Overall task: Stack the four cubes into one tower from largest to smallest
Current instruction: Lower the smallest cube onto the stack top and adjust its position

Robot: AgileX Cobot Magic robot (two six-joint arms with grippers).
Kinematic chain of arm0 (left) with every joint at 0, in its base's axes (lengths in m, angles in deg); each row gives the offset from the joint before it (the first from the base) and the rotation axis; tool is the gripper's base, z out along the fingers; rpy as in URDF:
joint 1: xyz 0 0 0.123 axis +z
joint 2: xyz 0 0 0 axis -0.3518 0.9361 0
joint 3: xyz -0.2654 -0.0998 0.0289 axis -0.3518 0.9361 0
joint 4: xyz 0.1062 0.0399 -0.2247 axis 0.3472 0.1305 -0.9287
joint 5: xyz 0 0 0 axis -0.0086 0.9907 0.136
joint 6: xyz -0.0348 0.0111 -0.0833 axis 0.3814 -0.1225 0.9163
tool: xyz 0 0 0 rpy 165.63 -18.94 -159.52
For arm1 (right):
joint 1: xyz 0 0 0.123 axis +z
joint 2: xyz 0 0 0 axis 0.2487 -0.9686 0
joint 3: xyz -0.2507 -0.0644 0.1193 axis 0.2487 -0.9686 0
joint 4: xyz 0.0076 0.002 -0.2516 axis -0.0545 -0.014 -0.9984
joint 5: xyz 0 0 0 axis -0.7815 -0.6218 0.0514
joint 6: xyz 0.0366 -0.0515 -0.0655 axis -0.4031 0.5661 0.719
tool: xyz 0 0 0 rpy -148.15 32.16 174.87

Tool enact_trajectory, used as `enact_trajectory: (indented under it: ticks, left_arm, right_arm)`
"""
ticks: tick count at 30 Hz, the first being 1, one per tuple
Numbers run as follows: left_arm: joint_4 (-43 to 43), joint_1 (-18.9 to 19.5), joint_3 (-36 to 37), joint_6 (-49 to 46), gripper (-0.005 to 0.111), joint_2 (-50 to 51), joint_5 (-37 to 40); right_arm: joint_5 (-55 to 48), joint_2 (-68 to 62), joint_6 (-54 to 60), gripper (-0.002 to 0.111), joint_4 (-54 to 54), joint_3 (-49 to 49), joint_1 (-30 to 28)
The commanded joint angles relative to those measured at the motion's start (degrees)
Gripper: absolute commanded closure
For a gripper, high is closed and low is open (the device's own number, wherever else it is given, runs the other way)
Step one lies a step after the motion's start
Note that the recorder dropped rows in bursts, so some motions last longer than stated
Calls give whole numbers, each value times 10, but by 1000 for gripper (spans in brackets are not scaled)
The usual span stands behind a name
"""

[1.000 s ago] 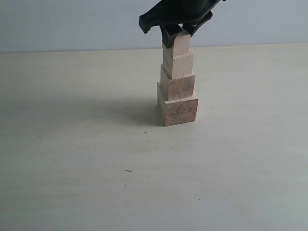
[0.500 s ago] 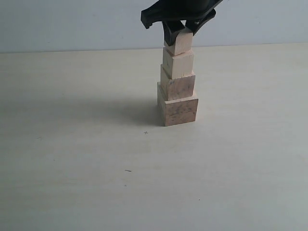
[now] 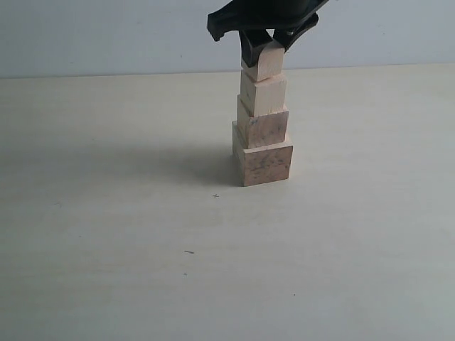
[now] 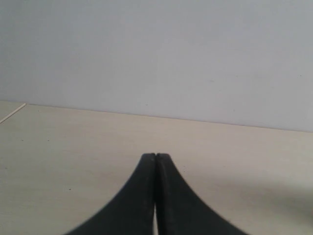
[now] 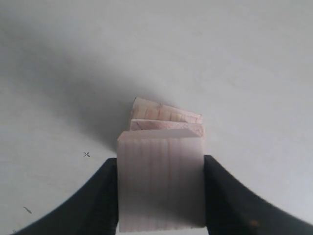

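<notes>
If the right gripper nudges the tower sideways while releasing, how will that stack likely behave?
Probably tippy: the tower is four cubes high, narrowing upward, each twisted slightly off the one below. The wide largest cube should hold its place; the smallest cube, clamped in the right gripper, would likely slide off first. Plain wood, so rigid, not fragile.

A pale cream, faintly grained worktop fills most of the exterior view, meeting a plain grey-white wall along a straight edge behind. Light is soft and even; a broad dim shadow lies left of centre. A tiny dark cross mark spots the surface.
</notes>
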Motion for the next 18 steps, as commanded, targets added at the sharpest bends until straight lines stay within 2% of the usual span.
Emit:
enact_trajectory:
  ticks: [1, 18]
  left_arm:
    - [-3, -4, 2, -1, 107, -4, 0]
    - [-3, -4, 2, 0, 107, -4, 0]
  right_arm:
    - [1, 4, -1, 108, -7, 4, -3]
    - [1, 4, -1, 108, -4, 3, -10]
